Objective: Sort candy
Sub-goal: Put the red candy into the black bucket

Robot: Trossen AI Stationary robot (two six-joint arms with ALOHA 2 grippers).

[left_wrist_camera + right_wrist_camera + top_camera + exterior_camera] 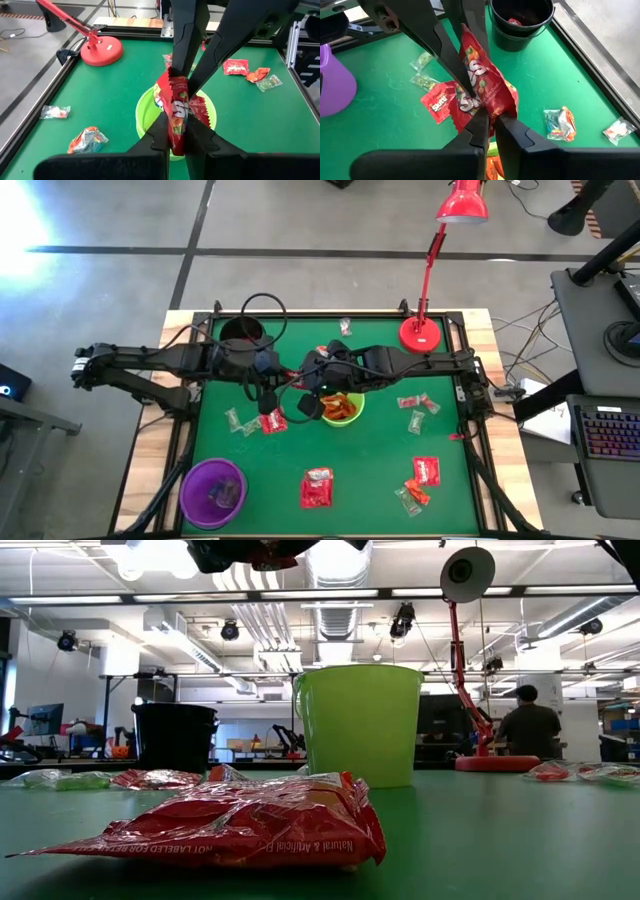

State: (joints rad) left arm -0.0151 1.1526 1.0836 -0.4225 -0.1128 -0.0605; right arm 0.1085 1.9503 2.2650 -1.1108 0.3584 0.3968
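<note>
My left gripper (175, 137): I am pinching the red candy packet (176, 107) tight.
My right gripper (489, 122): I am squeezing the same packet too.
Packet: it is looking shiny and crinkly, hanging to the left of the green bowl (340, 410).

Three bowls, one lamp

We see the middle bowl (341, 411) right of the back-left bowl (243, 332); the lamp (421, 333) stands back-right.
</note>
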